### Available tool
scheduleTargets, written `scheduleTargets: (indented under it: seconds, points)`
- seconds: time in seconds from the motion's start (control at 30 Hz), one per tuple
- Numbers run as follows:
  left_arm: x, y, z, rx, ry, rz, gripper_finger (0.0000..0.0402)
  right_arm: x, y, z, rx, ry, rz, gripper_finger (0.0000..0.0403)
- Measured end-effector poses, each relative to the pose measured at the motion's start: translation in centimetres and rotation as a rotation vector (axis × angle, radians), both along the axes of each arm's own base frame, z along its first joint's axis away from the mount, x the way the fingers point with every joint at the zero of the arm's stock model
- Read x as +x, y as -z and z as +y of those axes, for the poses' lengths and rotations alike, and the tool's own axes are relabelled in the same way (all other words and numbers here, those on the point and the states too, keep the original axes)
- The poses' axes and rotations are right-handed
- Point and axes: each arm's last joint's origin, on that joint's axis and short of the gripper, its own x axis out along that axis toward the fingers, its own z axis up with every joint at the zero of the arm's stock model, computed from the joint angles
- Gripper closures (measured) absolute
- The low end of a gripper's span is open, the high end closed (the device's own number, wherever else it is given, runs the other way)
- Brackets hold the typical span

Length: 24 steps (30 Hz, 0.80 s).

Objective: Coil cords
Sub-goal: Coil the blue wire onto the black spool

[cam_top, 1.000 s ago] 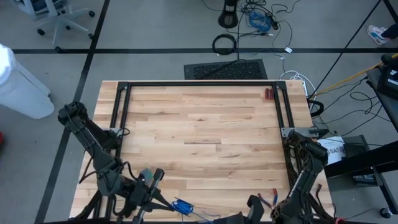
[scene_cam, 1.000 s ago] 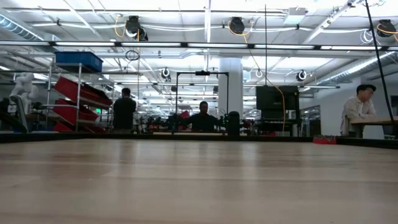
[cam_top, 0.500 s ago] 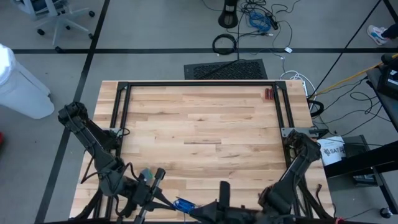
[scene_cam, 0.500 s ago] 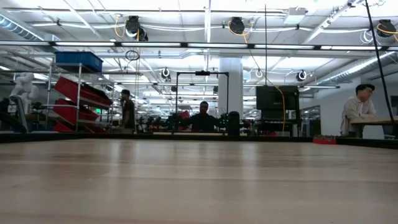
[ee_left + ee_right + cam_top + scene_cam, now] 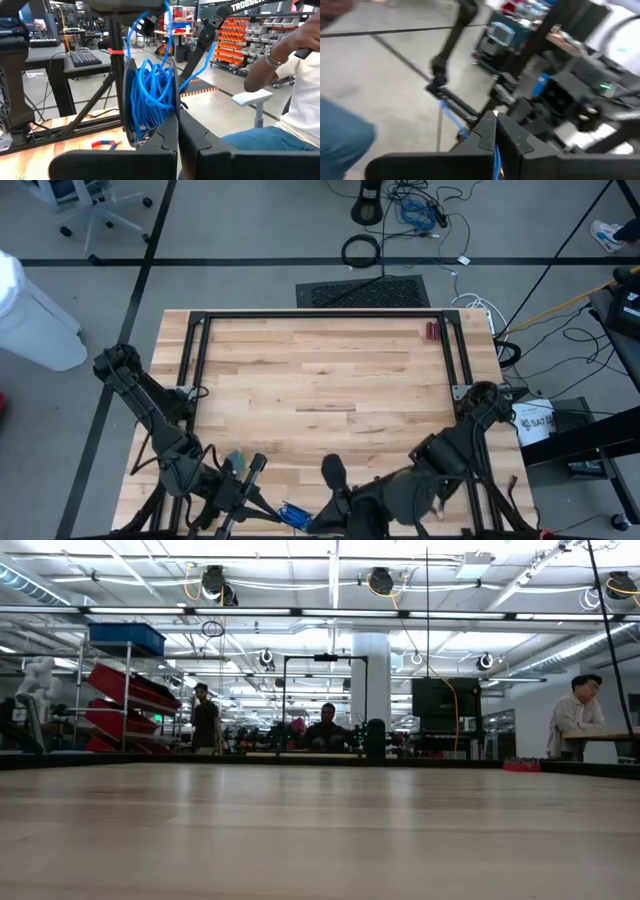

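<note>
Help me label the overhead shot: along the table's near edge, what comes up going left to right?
Left gripper shut on the blue cord → blue cord → right gripper, shut, its arm reaching in from the right.

Both arms are bending in over the near edge of the table (image 5: 320,380), the left arm at the near left corner and the right arm reaching across from the near right side. The left pincer (image 5: 177,127) is pinching a bundle of cord (image 5: 150,95) at that edge, with the right pincer (image 5: 495,131) just beside it, closed on a strand of the same cord. Pliers (image 5: 105,144) are lying on the table near the bundle. A small object (image 5: 432,331) is sitting at the far right corner. A cable ring (image 5: 361,250) is lying on the floor beyond the far edge.
</note>
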Motion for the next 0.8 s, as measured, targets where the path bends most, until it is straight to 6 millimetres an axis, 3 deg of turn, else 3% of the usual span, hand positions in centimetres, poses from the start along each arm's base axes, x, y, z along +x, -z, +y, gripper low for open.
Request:
scheduleTargets:
  seconds: [0.3, 0.57, 0.8]
  points:
    - [0.0, 0.0, 0.0, 0.007, -0.002, 0.001, 0.0401, 2.2, 0.0, -3.5, 0.018, -0.180, 0.039, 0.0403]
    - [0.2, 0.2, 0.2, 0.017, 0.002, 0.012, 0.0401, 3.6, 0.1, -6.0, -0.008, -0.175, 0.028, 0.0403]
    - [0.2, 0.2, 0.2, 0.019, 0.014, 0.014, 0.0401, 3.8, -0.4, -7.3, 0.001, -0.196, 0.016, 0.0403]
